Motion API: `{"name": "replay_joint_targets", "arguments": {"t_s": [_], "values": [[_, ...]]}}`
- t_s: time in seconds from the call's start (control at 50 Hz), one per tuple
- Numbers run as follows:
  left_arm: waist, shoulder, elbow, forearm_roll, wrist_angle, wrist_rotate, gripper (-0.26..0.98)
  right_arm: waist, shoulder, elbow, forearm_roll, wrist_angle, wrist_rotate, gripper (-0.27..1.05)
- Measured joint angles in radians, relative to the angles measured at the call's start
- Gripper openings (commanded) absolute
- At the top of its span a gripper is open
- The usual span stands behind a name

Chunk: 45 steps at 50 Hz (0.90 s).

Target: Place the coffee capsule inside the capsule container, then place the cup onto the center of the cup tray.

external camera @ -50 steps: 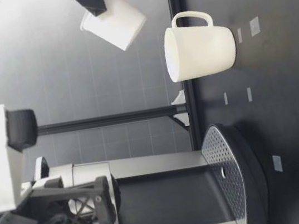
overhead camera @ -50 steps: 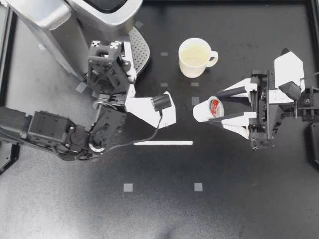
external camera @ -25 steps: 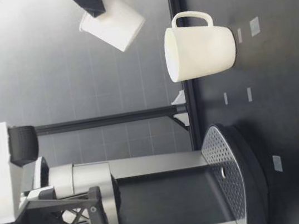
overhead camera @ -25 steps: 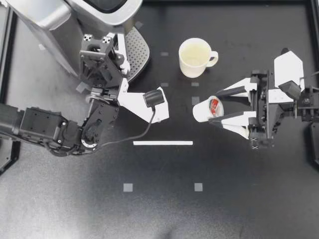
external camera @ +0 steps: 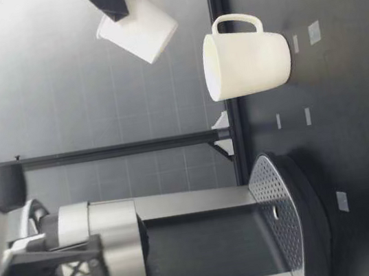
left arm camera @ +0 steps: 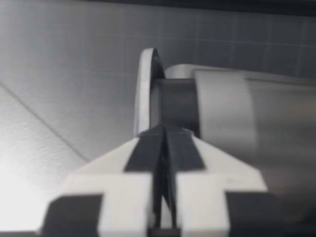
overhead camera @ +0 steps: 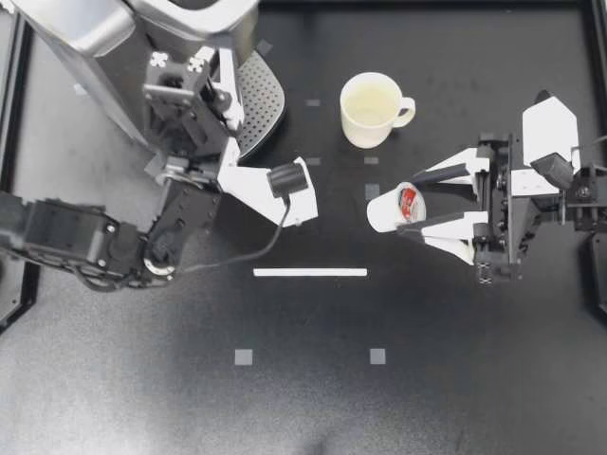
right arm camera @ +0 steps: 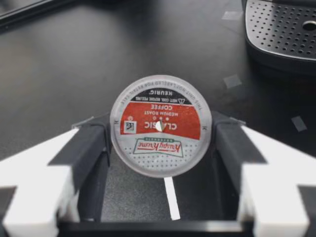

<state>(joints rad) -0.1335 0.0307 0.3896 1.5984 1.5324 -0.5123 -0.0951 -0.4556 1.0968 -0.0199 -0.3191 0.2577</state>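
Note:
My right gripper (overhead camera: 417, 202) is shut on the coffee capsule (overhead camera: 389, 210), a white pod with a red foil lid (right arm camera: 160, 126), held on its side above the table right of centre. In the low view the capsule (external camera: 139, 28) hangs higher than the cream cup (external camera: 245, 56). The cup (overhead camera: 372, 109) stands upright on the table, handle toward my right arm. My left gripper (overhead camera: 182, 71) is shut and empty, raised beside the silver coffee machine (overhead camera: 104, 38). In the left wrist view its fingertips (left arm camera: 163, 132) point at the machine's rounded top (left arm camera: 222, 103). The perforated cup tray (overhead camera: 258, 100) lies at the machine's foot.
A white tape strip (overhead camera: 309, 272) and small grey squares (overhead camera: 244, 356) mark the black tabletop. A black frame rail (overhead camera: 596, 57) borders the right side. The cup tray (right arm camera: 281, 24) shows ahead of my right gripper.
My left arm has swung left and toward the coffee machine, rising beside it. The right gripper and the capsule have stayed put, as has the cup.

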Motion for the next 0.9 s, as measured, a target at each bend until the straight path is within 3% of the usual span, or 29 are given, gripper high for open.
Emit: {"name": "replay_joint_targets", "arguments": {"t_s": [0.18,0.58,0.74,0.9], "values": [[0.057,-0.051,-0.002,0.012,-0.017,0.002,0.05,0.0,-0.006,0.0,0.0,0.0,0.002,0.43],[0.089,-0.146,-0.023,-0.002,-0.094,-0.13,0.05,0.0,-0.008,0.0,0.0,0.0,0.005,0.43],[0.098,-0.206,-0.021,-0.069,-0.133,-0.206,0.05,0.0,-0.008,-0.008,0.0,0.0,0.005,0.43],[0.141,-0.301,-0.005,-0.149,-0.222,-0.316,0.05,0.0,-0.009,-0.014,0.0,0.0,0.005,0.43]]}}
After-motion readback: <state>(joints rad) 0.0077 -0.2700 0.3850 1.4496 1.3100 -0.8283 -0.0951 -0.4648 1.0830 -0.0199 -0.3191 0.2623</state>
